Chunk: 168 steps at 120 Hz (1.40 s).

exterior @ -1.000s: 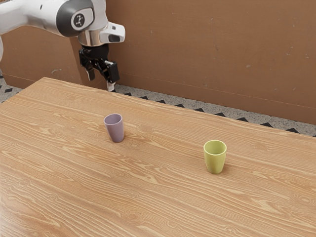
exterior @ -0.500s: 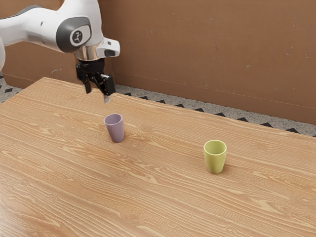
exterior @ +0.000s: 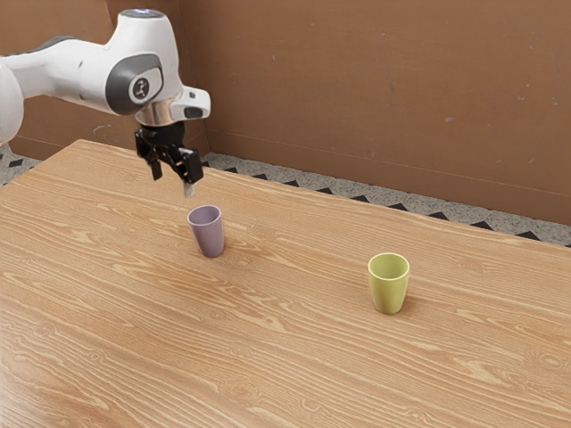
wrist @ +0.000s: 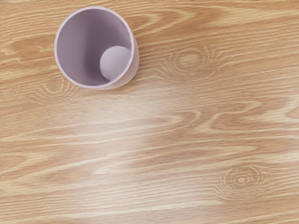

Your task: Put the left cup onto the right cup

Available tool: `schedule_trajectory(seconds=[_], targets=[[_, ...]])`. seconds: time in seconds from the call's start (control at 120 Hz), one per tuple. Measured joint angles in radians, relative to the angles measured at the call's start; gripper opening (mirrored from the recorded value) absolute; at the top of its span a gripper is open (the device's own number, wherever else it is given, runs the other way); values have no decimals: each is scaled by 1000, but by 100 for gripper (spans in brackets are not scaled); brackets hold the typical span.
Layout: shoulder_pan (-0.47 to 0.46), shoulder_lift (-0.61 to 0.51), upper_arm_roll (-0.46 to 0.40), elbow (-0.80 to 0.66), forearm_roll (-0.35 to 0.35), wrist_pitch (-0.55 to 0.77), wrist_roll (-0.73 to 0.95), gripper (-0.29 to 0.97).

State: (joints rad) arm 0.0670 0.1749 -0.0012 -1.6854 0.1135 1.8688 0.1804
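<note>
Lilac cup [exterior: 207,230]: pale purple, plain inside and out. Green cup [exterior: 389,282]: yellow-green, plain. Bench [exterior: 268,357]: light brown wood, darker wavy grain, ring knots. Tool [exterior: 171,179]: black. Arm [exterior: 80,71]: white, grey joint cap. Wall [exterior: 401,89]: brown. Floor [exterior: 401,198]: grey speckle, black triangles.

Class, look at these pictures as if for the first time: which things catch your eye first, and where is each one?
The black gripper hangs open above the wooden table, just up and toward the exterior view's left of the purple cup. That cup stands upright and empty, and the wrist view looks down into it. Toward the exterior view's right, well apart from it, stands an upright yellow-green cup.
</note>
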Motion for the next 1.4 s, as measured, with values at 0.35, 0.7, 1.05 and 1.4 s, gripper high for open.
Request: schedule_trajectory(seconds=[0.35, 0.7, 1.05, 1.4], targets=[[45, 81, -1, 21, 0, 74, 52, 68], [65, 171, -9, 95, 0, 100, 101, 68], [63, 208, -8, 110, -35, 117, 129, 68], [48, 222, 1, 96, -84, 128, 143, 68]])
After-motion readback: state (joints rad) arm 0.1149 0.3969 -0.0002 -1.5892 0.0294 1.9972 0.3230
